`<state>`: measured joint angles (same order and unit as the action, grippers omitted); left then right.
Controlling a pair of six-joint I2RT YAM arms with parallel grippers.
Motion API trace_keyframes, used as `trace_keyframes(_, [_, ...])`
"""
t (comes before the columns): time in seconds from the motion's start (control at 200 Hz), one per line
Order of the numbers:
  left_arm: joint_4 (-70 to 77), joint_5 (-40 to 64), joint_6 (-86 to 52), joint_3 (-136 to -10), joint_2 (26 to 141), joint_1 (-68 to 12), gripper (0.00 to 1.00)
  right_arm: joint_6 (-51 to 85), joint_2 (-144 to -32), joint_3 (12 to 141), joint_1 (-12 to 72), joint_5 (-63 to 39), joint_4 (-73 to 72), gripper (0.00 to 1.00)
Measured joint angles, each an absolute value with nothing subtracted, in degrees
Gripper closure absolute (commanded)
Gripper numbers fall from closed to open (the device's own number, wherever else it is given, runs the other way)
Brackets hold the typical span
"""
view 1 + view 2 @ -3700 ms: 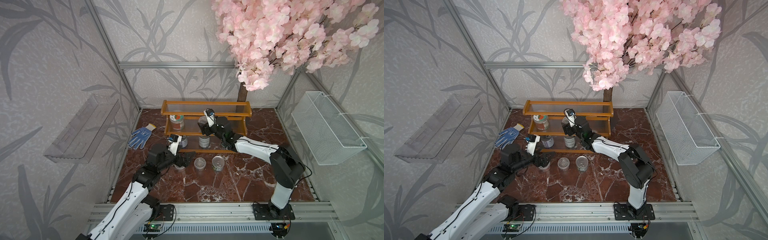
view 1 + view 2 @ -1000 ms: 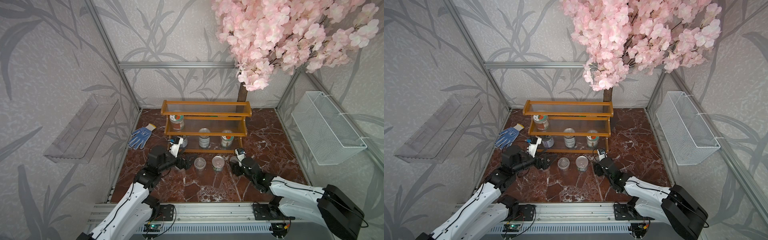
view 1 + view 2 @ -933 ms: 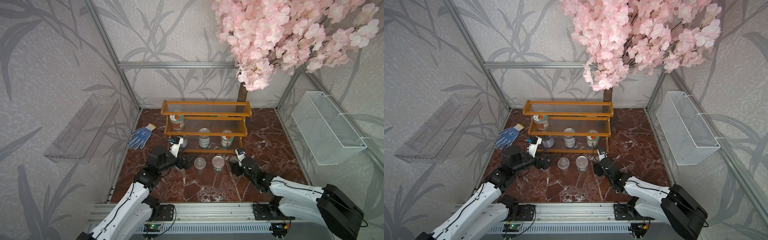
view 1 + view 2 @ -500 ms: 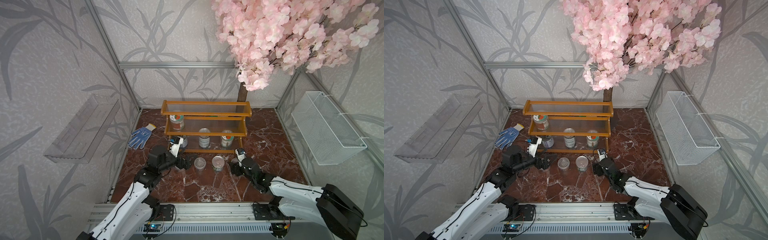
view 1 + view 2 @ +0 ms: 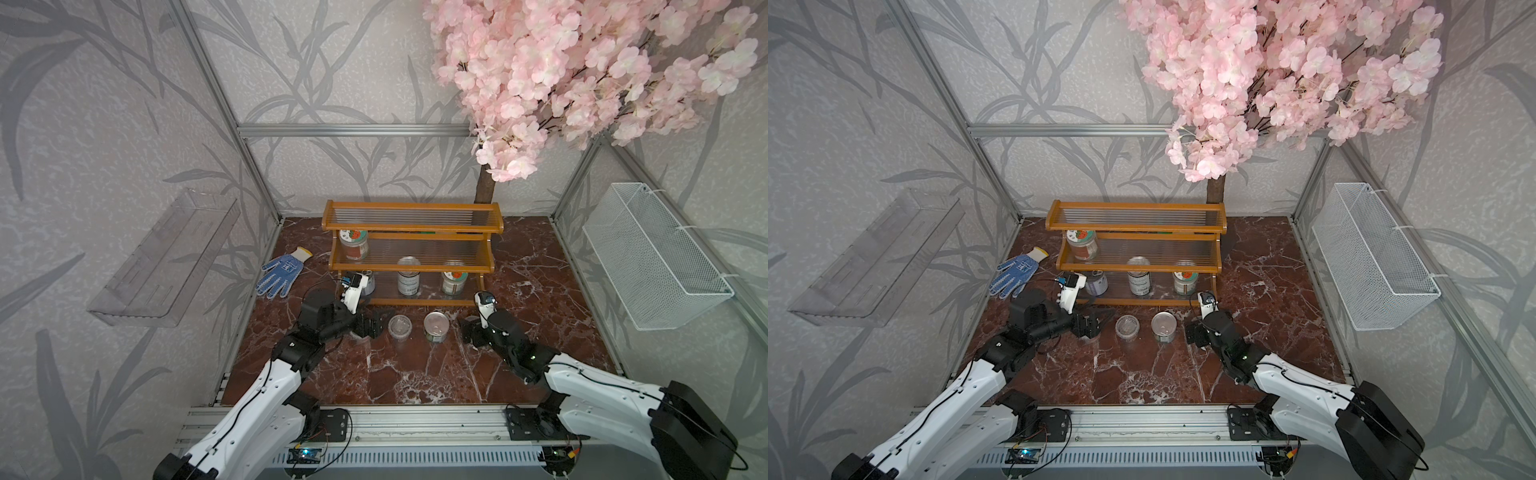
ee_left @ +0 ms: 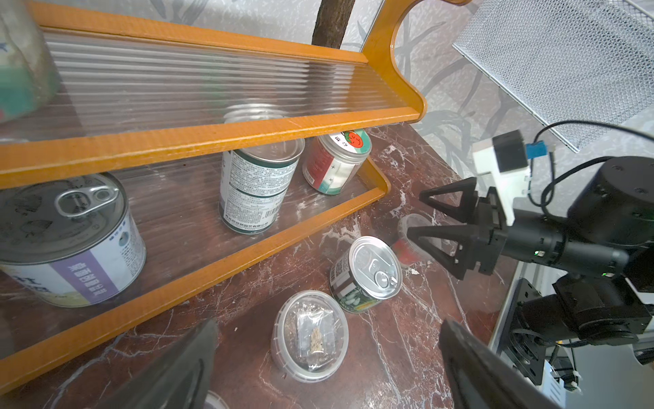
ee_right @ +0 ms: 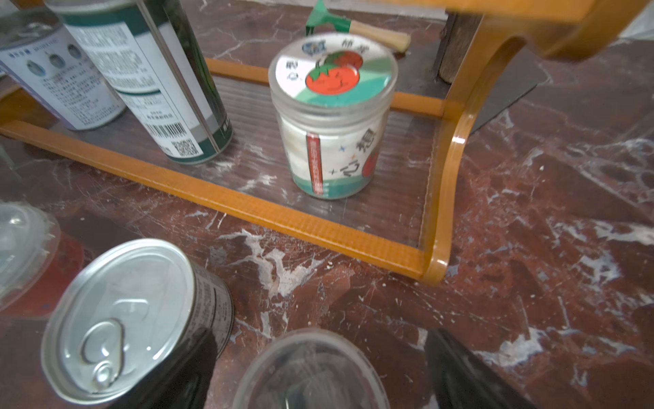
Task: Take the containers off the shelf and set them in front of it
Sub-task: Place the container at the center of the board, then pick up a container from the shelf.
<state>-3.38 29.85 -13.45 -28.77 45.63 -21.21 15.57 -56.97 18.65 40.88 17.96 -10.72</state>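
Observation:
The wooden shelf holds a tomato-lid jar on its middle tier. Its bottom tier carries a purple-label tin, a tall tin and another jar. On the floor in front stand a clear cup and a pull-tab tin. A red-labelled clear cup stands between the spread fingers of my right gripper, which is open. My left gripper is open and empty, left of the clear cup, with another cup's lid just below it.
A blue glove lies left of the shelf. A clear wall tray hangs on the left wall and a white wire basket on the right. The tree trunk stands behind the shelf.
My right arm brought a cup from the shelf down to the floor in front. Over the last second its jaws spread and let the cup go. The left arm has barely moved.

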Motion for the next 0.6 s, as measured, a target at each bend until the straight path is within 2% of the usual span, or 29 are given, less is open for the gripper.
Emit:
trace_keyframes(0.245, [-4.29,22.41,-12.49,-31.77,45.98,-21.21,0.0,11.73,-50.63,26.55,40.25,15.7,-4.21,0.0])
trace_keyframes(0.425, [-3.46,14.2,-11.51,-34.11,46.06,-21.19,0.0,9.54,-48.56,31.14,40.16,7.55,-2.48,0.01])
trace_keyframes(0.6, [-1.65,8.21,-9.67,-38.7,52.05,-20.78,0.0,9.08,-48.64,35.88,40.16,-0.95,-0.86,0.01])
